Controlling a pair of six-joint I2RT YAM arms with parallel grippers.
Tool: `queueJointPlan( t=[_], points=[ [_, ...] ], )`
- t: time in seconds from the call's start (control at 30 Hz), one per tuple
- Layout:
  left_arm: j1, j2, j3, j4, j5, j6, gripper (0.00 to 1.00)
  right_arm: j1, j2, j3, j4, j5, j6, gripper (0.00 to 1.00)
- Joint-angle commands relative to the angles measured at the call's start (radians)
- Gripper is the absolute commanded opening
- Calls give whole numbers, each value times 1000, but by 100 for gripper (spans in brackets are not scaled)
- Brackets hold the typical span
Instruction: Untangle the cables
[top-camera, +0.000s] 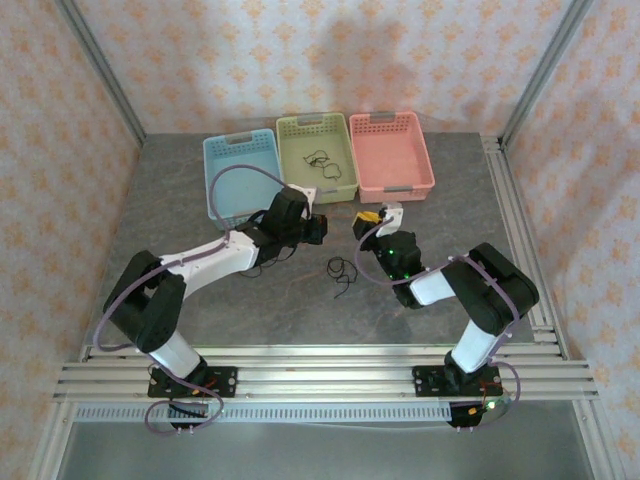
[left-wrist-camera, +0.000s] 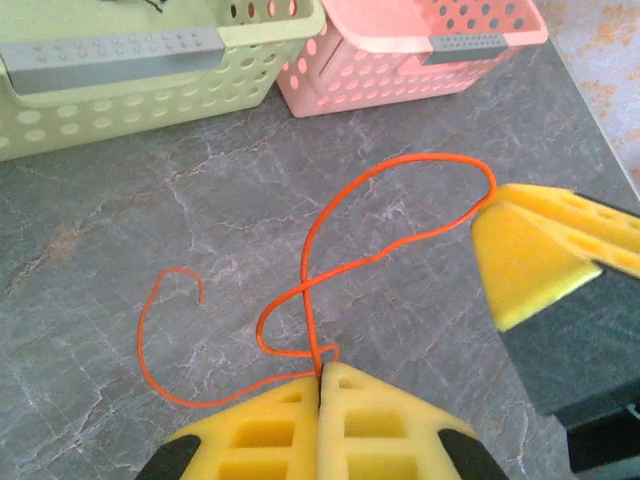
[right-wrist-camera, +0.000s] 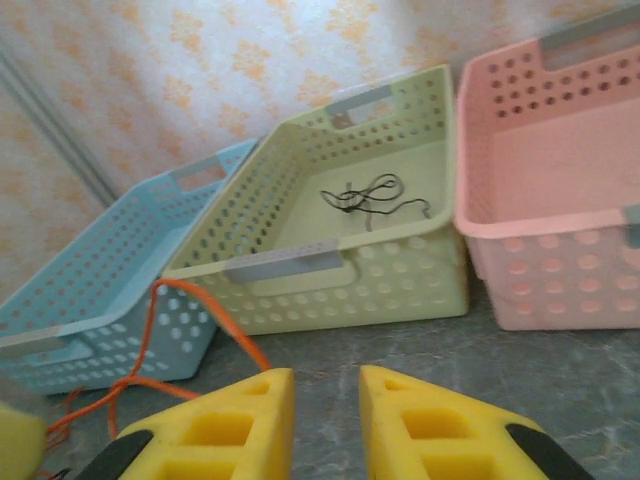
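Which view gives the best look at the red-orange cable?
Left wrist: the red-orange cable loops over the table, one stretch pinched in the left gripper. Right wrist catches part of it before the blue basket; top external leaves it too small to trace.

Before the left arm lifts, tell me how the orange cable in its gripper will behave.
Probably floppy: the orange cable curls in loose loops over the table beyond the shut left gripper, so it should dangle. Likely very light, being so thin. It may snag, since one loop reaches a finger of the right gripper.
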Motion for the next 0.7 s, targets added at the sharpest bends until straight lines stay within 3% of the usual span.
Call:
queueJointPlan(
  t=[0.0,0.07,0.1,0.33,0.5,0.67],
  points=[
    [-7,-51,-19,41,-48,19,0,21,11,22,91,-98,-45,24],
    [-9,-98,-57,30,-201,-1,0,58,0,30,60,-110,-124,24],
    [-1,-114,-73,38,-220,-2,0,75,-7,40,31,-110,-154,25],
    [18,-105,-63,19,-211,-17,0,96,7,75,-32,-174,-178,28],
    [17,-98,-67,58,-128,-8,0,105,22,101,-75,-214,-184,37],
    [11,-67,-42,60,-55,6,0,106,16,75,-27,-138,-182,43]
  ],
)
